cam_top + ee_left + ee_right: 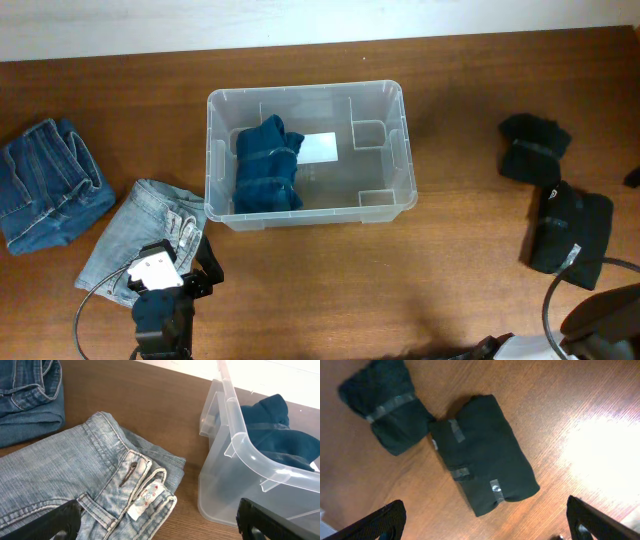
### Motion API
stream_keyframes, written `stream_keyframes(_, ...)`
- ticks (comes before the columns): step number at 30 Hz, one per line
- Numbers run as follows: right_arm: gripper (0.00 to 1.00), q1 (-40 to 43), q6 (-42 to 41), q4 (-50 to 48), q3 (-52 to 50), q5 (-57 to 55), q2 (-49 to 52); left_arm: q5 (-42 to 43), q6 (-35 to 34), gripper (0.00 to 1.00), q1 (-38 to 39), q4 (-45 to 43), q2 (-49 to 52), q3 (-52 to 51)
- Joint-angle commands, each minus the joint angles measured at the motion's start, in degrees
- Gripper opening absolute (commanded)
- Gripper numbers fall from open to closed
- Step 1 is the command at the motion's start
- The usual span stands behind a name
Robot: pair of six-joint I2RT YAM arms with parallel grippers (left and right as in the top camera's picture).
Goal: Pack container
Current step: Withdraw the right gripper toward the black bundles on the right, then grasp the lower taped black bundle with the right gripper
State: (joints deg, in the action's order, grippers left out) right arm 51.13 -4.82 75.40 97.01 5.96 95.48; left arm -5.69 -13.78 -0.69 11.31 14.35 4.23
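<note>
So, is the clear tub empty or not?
Not empty: the container holds one folded dark blue garment at its left end; the rest is bare.

- Left arm [160, 318] comes in from the near edge, on the left.
- Left gripper [160, 529] tilts low and forward, jaws wide apart, holding nothing.
- Right arm [608, 312] sits at the near right corner.
- Right gripper [487, 527] faces down, jaws wide, holding nothing.

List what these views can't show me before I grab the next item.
- Overhead: the left arm covers the near corner of the pale blue denim jeans.
- Left wrist: print on their white tag is too small to read.
- Left wrist: the wall of the clear plastic container blurs the dark blue folded garment inside; the frame edge cuts both off.
</note>
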Motion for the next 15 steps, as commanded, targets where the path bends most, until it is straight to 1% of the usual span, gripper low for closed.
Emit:
stream_keyframes(1,0.94,0.4,2.2,-0.6,-1.2,-2.8,2.5,1.0,-0.1,0.99,-0.2,-0.2,-0.4,-0.8)
stream_keyframes(8,0.95,0.4,7.4,-2.2,-3.5,-2.8,9.3,1.0,-0.1,0.99,-0.2,-0.2,-0.4,-0.8)
stream_keyframes(15,0.96,0.4,7.6,-3.5,-5.7,-2.8,15.7,1.0,-0.1,1.0,-0.2,-0.2,-0.5,-0.8)
